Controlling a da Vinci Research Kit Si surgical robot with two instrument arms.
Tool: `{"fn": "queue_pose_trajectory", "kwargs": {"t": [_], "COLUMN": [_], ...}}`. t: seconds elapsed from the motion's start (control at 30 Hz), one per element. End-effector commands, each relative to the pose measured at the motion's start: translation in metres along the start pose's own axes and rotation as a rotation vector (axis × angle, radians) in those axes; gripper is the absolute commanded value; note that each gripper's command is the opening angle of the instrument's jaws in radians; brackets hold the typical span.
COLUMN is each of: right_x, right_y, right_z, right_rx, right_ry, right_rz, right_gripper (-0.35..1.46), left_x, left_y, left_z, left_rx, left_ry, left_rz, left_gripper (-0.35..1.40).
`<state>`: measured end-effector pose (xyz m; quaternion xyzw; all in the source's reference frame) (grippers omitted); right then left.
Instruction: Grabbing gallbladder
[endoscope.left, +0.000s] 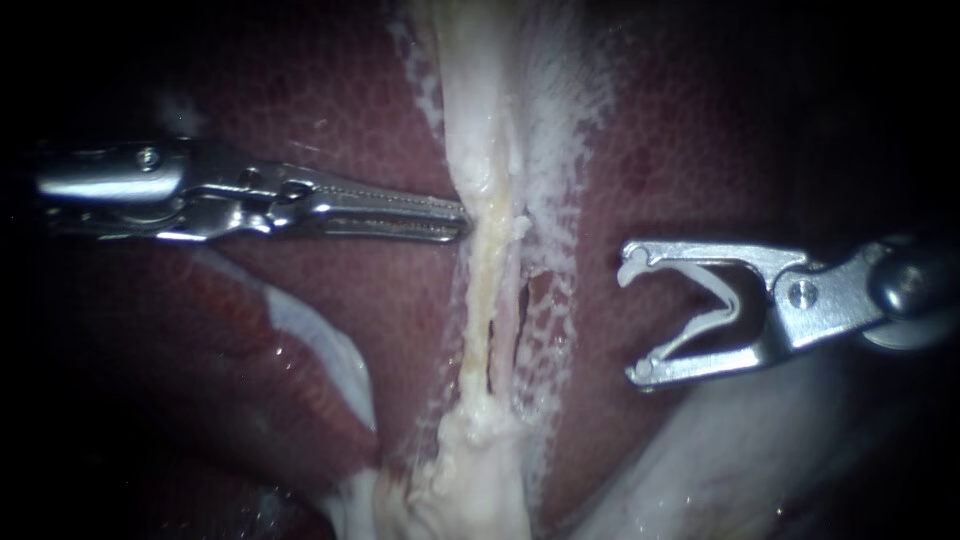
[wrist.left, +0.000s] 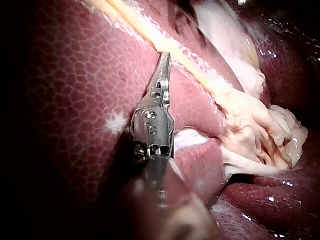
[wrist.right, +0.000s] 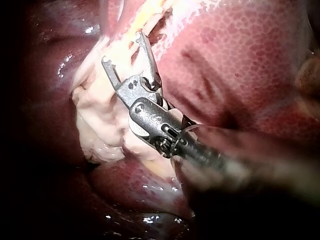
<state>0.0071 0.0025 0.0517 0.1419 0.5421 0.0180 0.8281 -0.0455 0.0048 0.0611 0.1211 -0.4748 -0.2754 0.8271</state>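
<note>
A pale strand of tissue (endoscope.left: 480, 150) runs down the middle over the dark red liver (endoscope.left: 330, 110), with a yellowish tube (endoscope.left: 487, 280) in it. It ends in a pale lumpy mass (endoscope.left: 480, 470), also seen as a pale lumpy mass (wrist.left: 255, 125) in the left wrist view. My left instrument (endoscope.left: 458, 218) comes in from the left with jaws shut, its tip against the strand's left edge. My left instrument (wrist.left: 164, 56) points at the yellowish tube (wrist.left: 200, 75). My right instrument (endoscope.left: 630, 322) stands right of the strand, its jaws wide apart and holding a white clip (endoscope.left: 715, 300). My right instrument (wrist.right: 122, 47) hangs over the pale mass (wrist.right: 100, 125).
A slit (endoscope.left: 528, 300) shows in the webby white film to the right of the tube. A smooth pale fold (endoscope.left: 330, 340) edges a liver lobe at the lower left. Whitish tissue (endoscope.left: 720, 470) lies under my right instrument.
</note>
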Motion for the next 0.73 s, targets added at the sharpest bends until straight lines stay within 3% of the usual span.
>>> {"fn": "queue_pose_trajectory", "kwargs": {"t": [0.03,0.3,0.73], "right_x": [0.0,0.0,0.0], "right_y": [0.0,0.0,0.0], "right_z": [0.0,0.0,0.0001], "right_rx": [0.0,0.0,0.0], "right_ry": [0.0,0.0,0.0], "right_rz": [0.0,0.0,0.0], "right_gripper": [0.59,0.59,0.59], "left_x": [0.0,-0.0003,-0.0003], "left_y": [-0.0001,-0.0009,-0.001], "left_z": [-0.0001,-0.0005,-0.0005], "left_rx": [0.0,-0.009,-0.007], "left_ry": [0.003,0.008,0.009], "left_rz": [-0.002,-0.017,-0.018], "left_gripper": [-0.35,-0.35,-0.35]}}
